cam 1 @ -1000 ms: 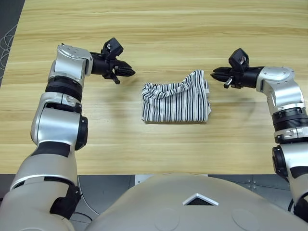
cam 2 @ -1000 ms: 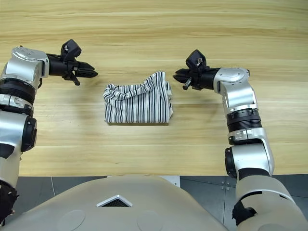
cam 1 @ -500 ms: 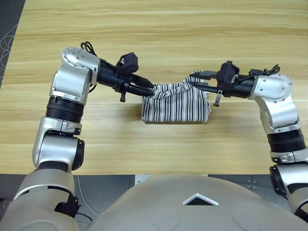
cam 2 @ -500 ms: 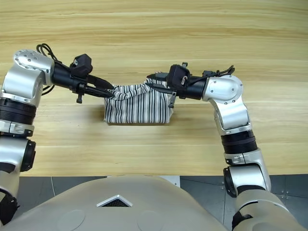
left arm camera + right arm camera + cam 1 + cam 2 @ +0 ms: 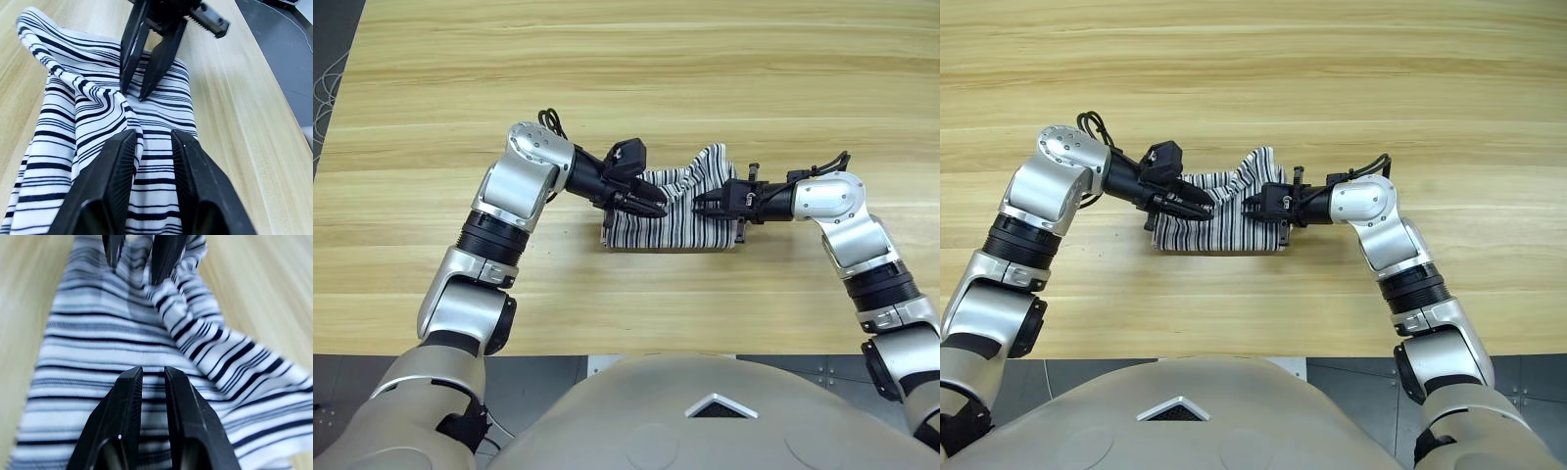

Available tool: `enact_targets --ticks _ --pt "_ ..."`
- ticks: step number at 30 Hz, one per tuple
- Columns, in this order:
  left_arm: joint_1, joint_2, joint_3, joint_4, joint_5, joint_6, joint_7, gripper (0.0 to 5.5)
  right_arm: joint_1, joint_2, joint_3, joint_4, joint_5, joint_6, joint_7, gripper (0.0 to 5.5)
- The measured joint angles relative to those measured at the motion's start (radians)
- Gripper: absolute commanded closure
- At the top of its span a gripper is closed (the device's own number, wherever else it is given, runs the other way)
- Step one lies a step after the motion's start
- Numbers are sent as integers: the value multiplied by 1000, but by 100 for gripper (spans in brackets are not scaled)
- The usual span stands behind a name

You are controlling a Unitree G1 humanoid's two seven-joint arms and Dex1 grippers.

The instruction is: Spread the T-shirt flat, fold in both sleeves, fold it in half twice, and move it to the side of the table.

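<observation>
Left gripper (image 5: 656, 208) is over the left-centre of the folded striped T-shirt (image 5: 674, 225), fingers slightly apart, a raised fabric ridge at its tips; can't tell if it's pinched. Shirt lies mid wooden table (image 5: 607, 78), rear right corner sticking up. Right gripper (image 5: 701, 206) faces in from the right, tips on the cloth, fingers narrowly parted
</observation>
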Motion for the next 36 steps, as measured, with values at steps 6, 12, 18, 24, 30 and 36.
enact_targets --ticks 6,12,18,24,30,36 --pt "-6 -6 9 -48 -38 31 0 416 -20 0 20 36 -31 9 1 468" --pt "-65 2 74 -166 -152 130 -2 416 -31 0 28 55 -32 -6 1 468" --pt "20 6 -58 -179 -120 166 0 416 -35 0 32 63 -32 -16 1 468" --pt "19 -12 -86 -134 -111 193 20 416 -38 0 34 69 -32 -24 1 468" --pt "-45 -76 -102 126 -32 105 83 416 -36 -1 36 58 -33 -18 1 468" --pt "-137 -127 -55 405 6 -12 105 416 -32 -1 38 45 -33 -8 1 468"
